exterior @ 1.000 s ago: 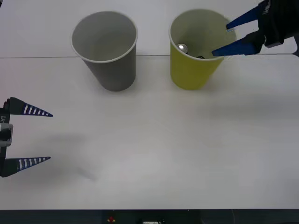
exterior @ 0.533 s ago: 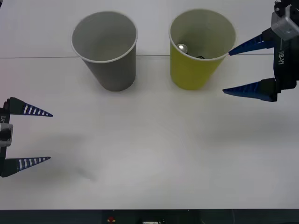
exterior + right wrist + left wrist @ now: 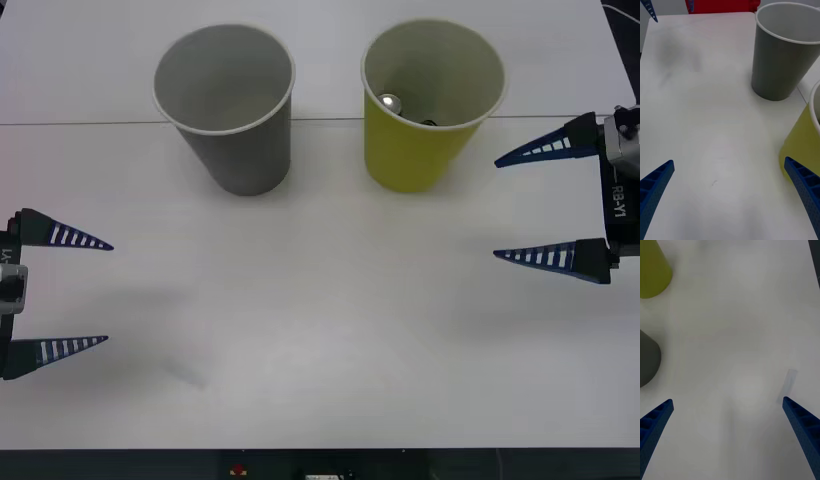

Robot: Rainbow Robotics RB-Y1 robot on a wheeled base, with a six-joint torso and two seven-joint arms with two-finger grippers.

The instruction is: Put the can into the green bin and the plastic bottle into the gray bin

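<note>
You've got the can point(image 3: 390, 102) sitting inside the green bin point(image 3: 420, 150), silver top up, toward the bin's left inner wall. Green bin stands upright near the far edge of the tabletop point(image 3: 320, 330), right of centre; the gray bin point(image 3: 235, 140) is upright just beside it on its left, not touching.

Your right gripper point(image 3: 520, 208) is released, fingers spread wide, holding nothing. It hovers by the right edge of the tabletop, just right of the green bin and nearer you, clear of the bin wall. So the can is up-left of that gripper, behind the bin rim.

Right wrist view: green bin wall point(image 3: 803, 150) close to one finger, gray bin point(image 3: 784, 56) beyond.

Left gripper point(image 3: 105, 293) is parked at the left edge, also spread wide and empty, well apart from both bins.
</note>
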